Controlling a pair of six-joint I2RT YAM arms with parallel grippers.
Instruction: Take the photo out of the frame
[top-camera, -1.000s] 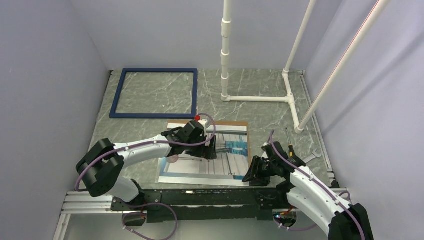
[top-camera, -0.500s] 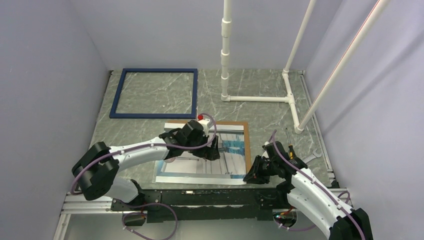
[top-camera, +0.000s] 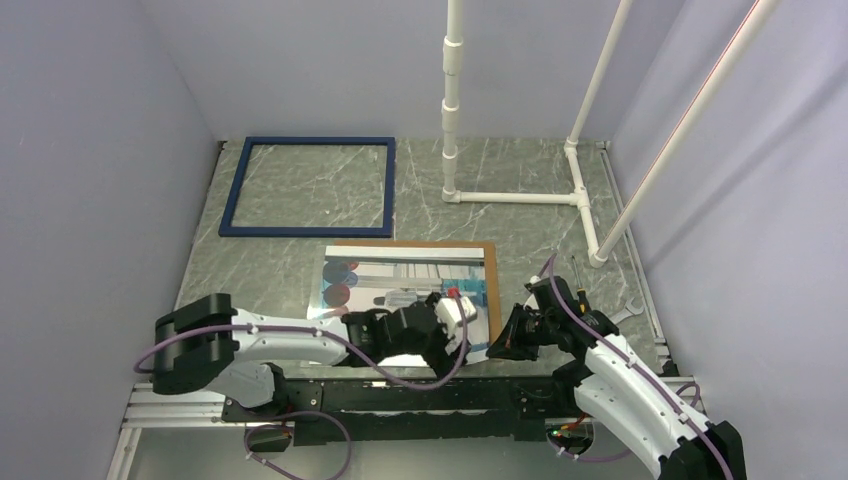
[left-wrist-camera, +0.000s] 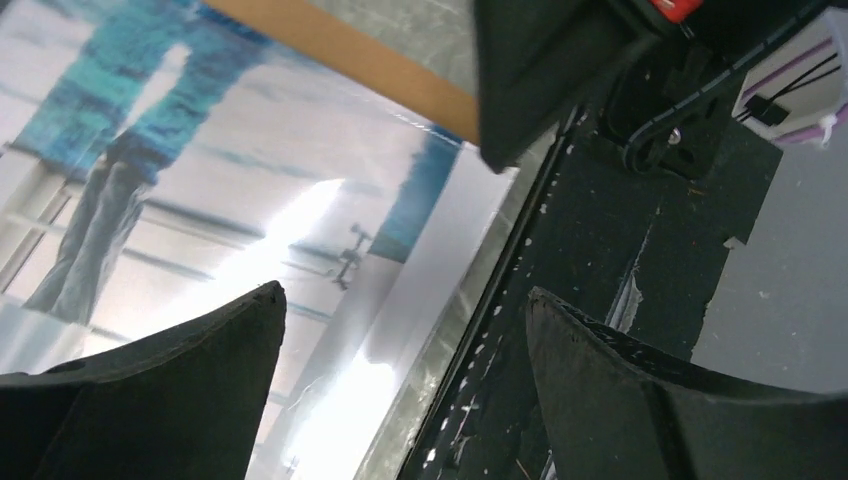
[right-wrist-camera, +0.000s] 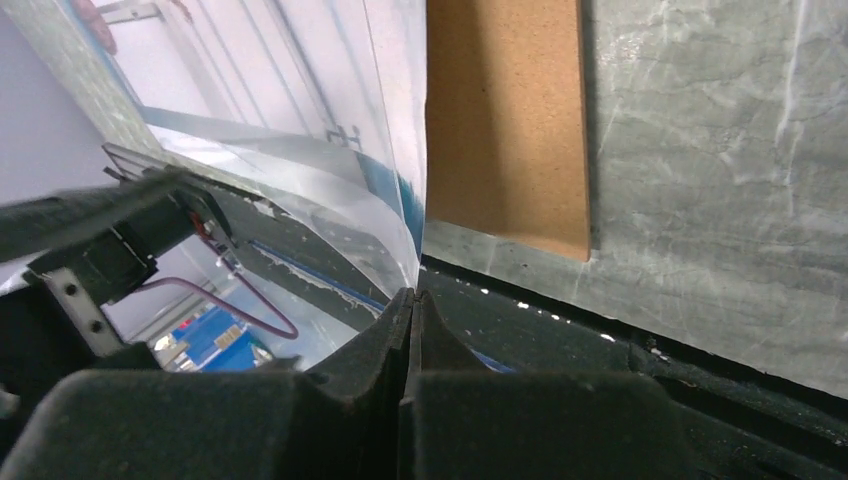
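The navy frame (top-camera: 306, 230) lies empty at the back left of the table. The photo (top-camera: 395, 280) lies face up in the middle, its brown hardboard back (top-camera: 490, 285) showing along its far and right sides. My right gripper (top-camera: 500, 343) is at the photo's near right corner. In the right wrist view this gripper (right-wrist-camera: 410, 300) is shut on the corner of the photo (right-wrist-camera: 300, 110), which is raised off the hardboard (right-wrist-camera: 505, 120). My left gripper (top-camera: 462, 335) hovers open over the same near right part of the photo (left-wrist-camera: 200, 200), with nothing between its fingers (left-wrist-camera: 180, 370).
A white pipe stand (top-camera: 515, 197) rises at the back right. A screwdriver (top-camera: 578, 275) and a wrench (top-camera: 625, 312) lie at the right. The black base rail (top-camera: 400, 390) runs along the near edge, just under both grippers.
My left arm has swung from over the photo's middle to its near right corner, uncovering the picture. My right gripper has shut on the photo's corner.
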